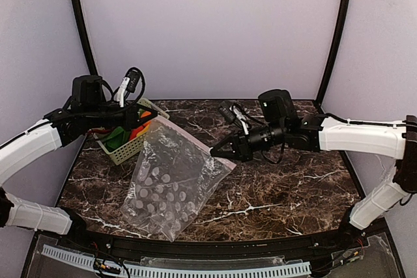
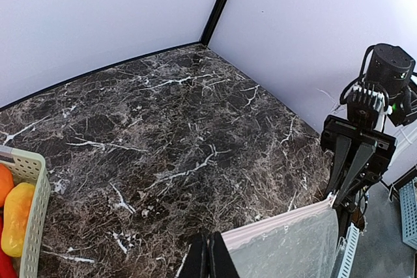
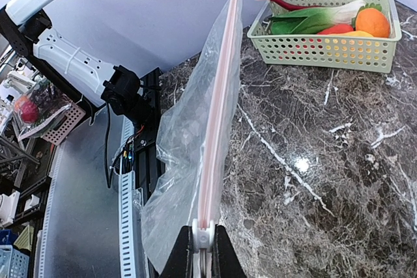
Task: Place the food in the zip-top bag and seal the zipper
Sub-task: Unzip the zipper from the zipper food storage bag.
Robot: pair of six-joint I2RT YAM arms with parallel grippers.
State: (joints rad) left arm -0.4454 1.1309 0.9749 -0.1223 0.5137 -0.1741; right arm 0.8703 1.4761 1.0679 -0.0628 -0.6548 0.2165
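Observation:
The clear dotted zip-top bag (image 1: 171, 183) hangs stretched between both grippers, its lower end resting on the table. My left gripper (image 1: 148, 117) is shut on the bag's far corner; in the left wrist view (image 2: 208, 260) its fingers pinch the end of the pink zipper (image 2: 280, 218). My right gripper (image 1: 217, 151) is shut on the white slider (image 3: 202, 236) at the other end of the zipper (image 3: 218, 102). The food lies in the pale green basket (image 3: 326, 47): red chili (image 3: 280, 0), bok choy (image 3: 316, 20), orange fruit (image 3: 373, 21). The bag looks empty.
The basket (image 1: 124, 151) stands at the back left of the dark marble table (image 1: 280, 187), just behind the bag. Its corner with a yellow-orange piece (image 2: 16, 216) shows in the left wrist view. Black frame posts rise at the back corners.

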